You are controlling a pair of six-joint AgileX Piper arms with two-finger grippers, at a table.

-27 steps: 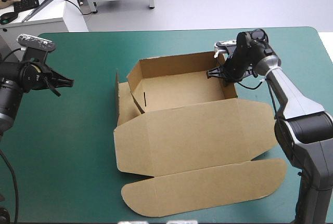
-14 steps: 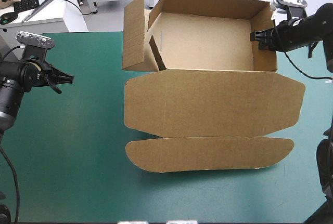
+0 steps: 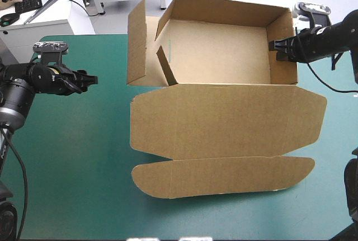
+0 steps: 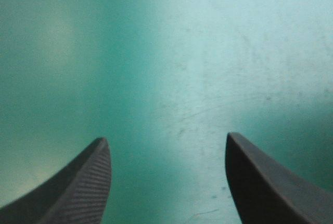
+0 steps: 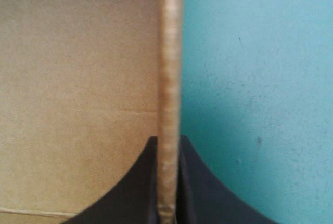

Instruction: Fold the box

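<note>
The brown box [image 3: 224, 118] is tipped up toward me. Its open tray [image 3: 218, 51] stands over the table's far edge, and the lid hangs flat toward the front with its tuck flap [image 3: 224, 176] lowest. My right gripper [image 3: 278, 48] is shut on the tray's right wall. In the right wrist view that wall's edge [image 5: 169, 78] runs between the closed fingers of the right gripper [image 5: 168, 141]. My left gripper [image 3: 89, 79] hovers left of the box, apart from it, near the loose side flap [image 3: 136, 45]. The left gripper [image 4: 166, 138] is open, with only teal-green cover ahead.
A strip of teal-green cover [image 3: 112, 84] separates the left gripper from the box's left flap. The table's far edge [image 3: 84, 35] runs just behind the left gripper. The box's tuck flap reaches close to the table's front.
The right gripper has lifted and tipped the box up from lying flat on the table. The left gripper has moved right toward the box and has opened.
</note>
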